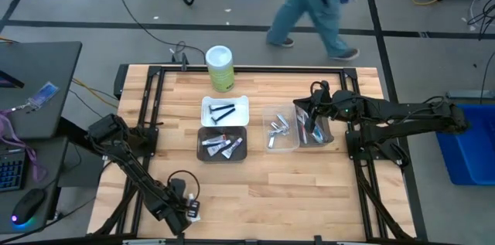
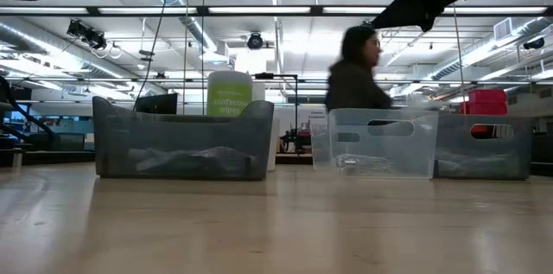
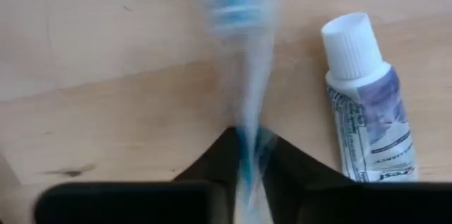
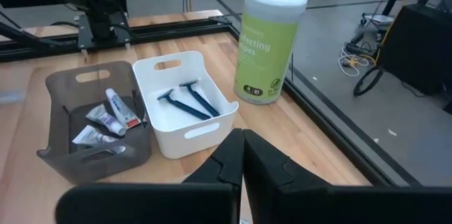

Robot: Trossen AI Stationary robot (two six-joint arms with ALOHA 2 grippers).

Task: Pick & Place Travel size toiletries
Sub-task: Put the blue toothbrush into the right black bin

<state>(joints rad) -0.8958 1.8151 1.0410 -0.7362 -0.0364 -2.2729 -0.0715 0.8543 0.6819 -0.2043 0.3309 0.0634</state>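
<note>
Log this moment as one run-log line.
left pincer: shut on toothbrush, near table edge | toothpaste: on table beside it | right pincer: shut, above trays

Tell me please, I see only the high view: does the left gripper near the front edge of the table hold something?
Observer: Yes. The left wrist view shows the left gripper shut on a slim blue-and-white toothbrush.
Operator: Does anything lie near it?
Observer: A small white-capped toothpaste tube lies on the wooden table beside the toothbrush, not touching it.
Operator: And the right gripper?
Observer: In the right wrist view the right gripper is shut, with nothing between its fingers.
</note>
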